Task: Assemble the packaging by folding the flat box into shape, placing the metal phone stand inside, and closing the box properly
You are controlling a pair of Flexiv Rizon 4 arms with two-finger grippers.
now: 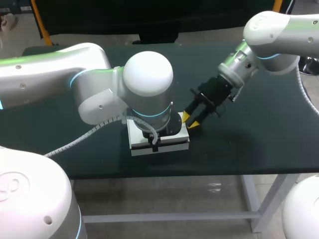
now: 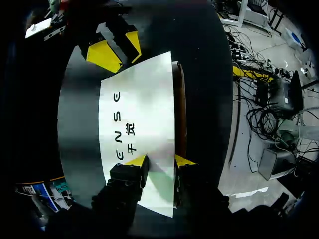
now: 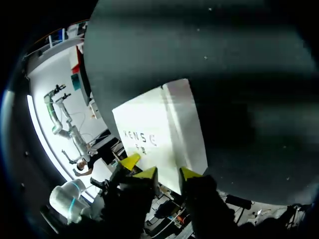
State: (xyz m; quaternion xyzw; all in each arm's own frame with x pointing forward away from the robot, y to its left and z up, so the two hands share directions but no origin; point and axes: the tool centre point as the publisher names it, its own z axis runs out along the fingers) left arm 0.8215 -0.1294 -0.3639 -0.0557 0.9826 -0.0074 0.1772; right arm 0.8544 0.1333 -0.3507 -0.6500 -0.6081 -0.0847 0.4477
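Risk of skidding/skewing white box (image 1: 174, 142), near-centre on table (image 1: 249, 144) under L hand (image 2: 160, 162) (part-open, tips down on lid), via sideways shove from R hand (image 1: 190, 120) (open too, at box's far-right corner), esp. w/ side flap prob. unseated.

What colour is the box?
White, with black lettering on top; the left wrist view shows the box best.

Head view: high behind, down on table (image 1: 259, 142). Wrist views: close over box (image 2: 144, 99), shared by all.
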